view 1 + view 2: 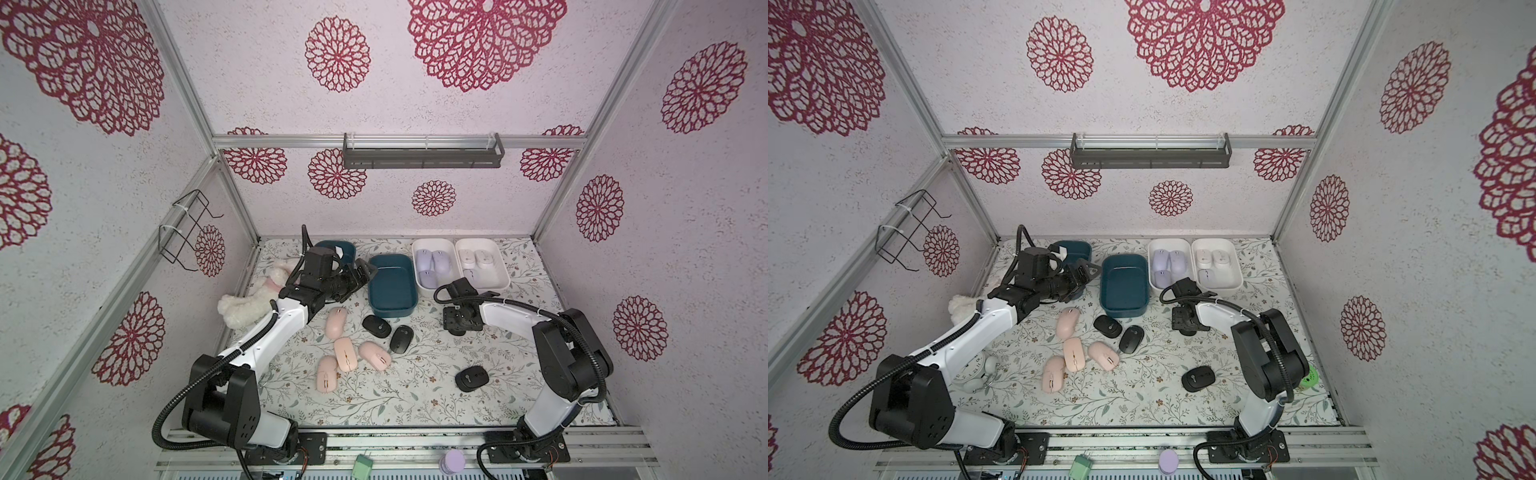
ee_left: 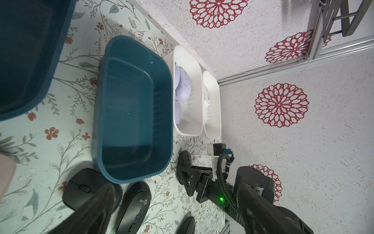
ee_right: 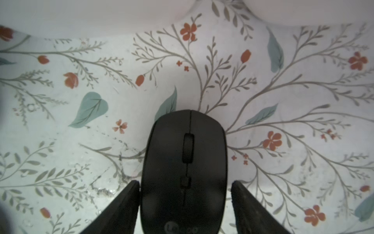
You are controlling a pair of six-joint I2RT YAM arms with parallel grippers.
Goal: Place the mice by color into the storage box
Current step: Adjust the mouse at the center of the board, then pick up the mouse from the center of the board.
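- Over the floral mat (image 1: 415, 386), just in front of the white boxes, my right gripper (image 3: 185, 182) points straight down astride a black mouse (image 3: 185, 152) that lies flat on the mat.
- My right fingers (image 3: 125, 202) stand on either side of it. One is against its flank and the other shows a thin strip of mat between itself and the mouse, so they are parted and not clamped.
- My left gripper (image 1: 360, 279) hangs above the mat beside the near teal box (image 1: 390, 312), its fingers spread wide with nothing between them.
- That teal box is empty. A second teal box (image 1: 349, 249) sits behind my left wrist, its inside mostly hidden.
- Three lavender mice (image 1: 432, 266) lie in the white box (image 1: 415, 262) next to the near teal box.
- The end white box (image 1: 496, 286), at the right of the row, holds two white mice (image 1: 476, 258) and a third pale one whose colour I cannot settle.
- Four pink mice (image 1: 345, 353) lie loose on the mat between my arms, three bunched close and one nearer the teal box.
- Two other black mice (image 1: 376, 326) lie side by side just in front of the near teal box. A lone black mouse (image 1: 471, 377) lies near my right arm.
- A white plush toy (image 1: 249, 305) lies at the mat's left edge, partly under my left arm.
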